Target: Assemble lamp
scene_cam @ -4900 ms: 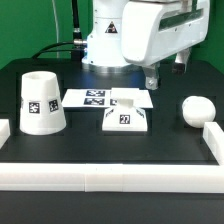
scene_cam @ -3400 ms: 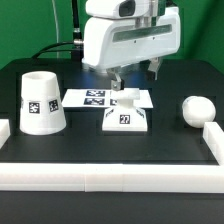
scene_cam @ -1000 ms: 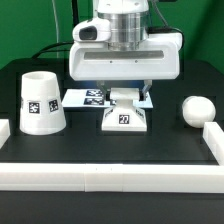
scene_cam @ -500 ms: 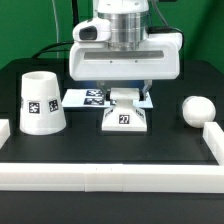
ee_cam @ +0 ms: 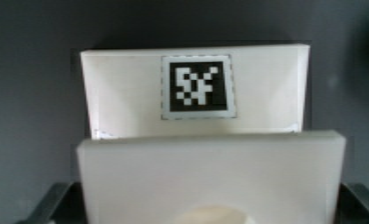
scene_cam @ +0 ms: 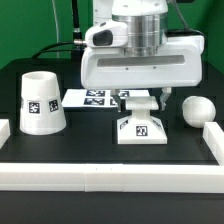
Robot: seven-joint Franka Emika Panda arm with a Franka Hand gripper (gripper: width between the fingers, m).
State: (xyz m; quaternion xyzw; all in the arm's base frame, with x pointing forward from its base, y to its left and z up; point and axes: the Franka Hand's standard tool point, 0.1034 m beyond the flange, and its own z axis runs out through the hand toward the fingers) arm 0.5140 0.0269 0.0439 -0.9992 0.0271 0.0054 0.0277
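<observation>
Your gripper [scene_cam: 140, 99] sits straight above the base [scene_cam: 140, 129], fingers narrow and apparently clamped on its raised middle block; the wrist view shows the base filling the gap between them. The bulb [scene_cam: 197, 108] lies near, on the exterior view's right of the base. The shade [scene_cam: 42, 102] stands well apart on the left, so the bulb is the nearer part to go for.

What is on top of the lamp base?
Only the gripper, straddling the raised block of the base. The bulb and shade stand apart. In the exterior view the block's top face shows below the robot's hand.
</observation>
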